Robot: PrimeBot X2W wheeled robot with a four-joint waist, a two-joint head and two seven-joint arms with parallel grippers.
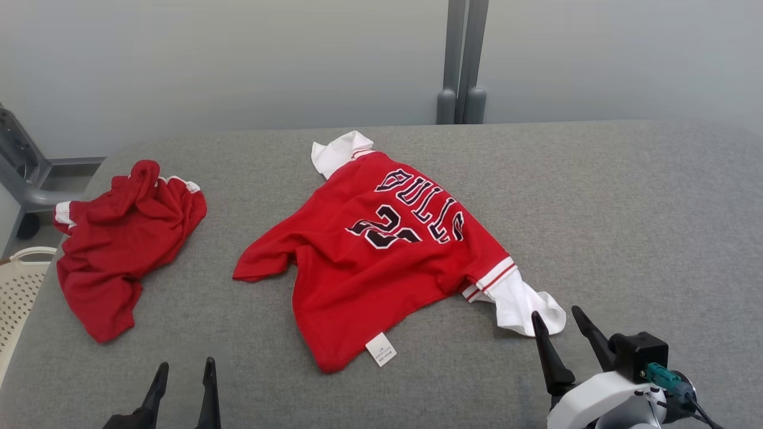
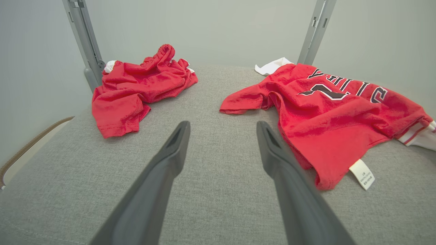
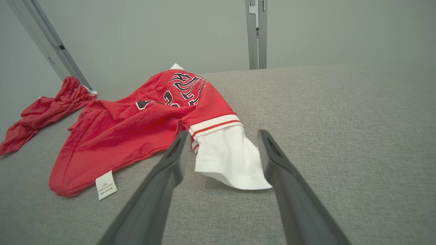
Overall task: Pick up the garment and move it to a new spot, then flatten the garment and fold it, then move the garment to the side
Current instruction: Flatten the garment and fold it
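Jaws fully open on both grippers, nothing held.
Red jersey point(image 1: 381, 262) lies mid-frame on grey table point(image 1: 626, 208), its sleeve-to-sleeve axis running from upper centre to lower right. Its white sleeve point(image 1: 524, 304) sits just ahead of right gripper point(image 1: 557, 313); left gripper point(image 1: 185, 363), at lower left, is well apart.

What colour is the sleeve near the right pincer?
The sleeve is white; the right wrist view shows it best.

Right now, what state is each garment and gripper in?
Red jersey: unfolded, rumpled, lettering up.
Second red garment: crumpled in a heap.
Left gripper: open, empty.
Right gripper: open, fingertips at the white sleeve.
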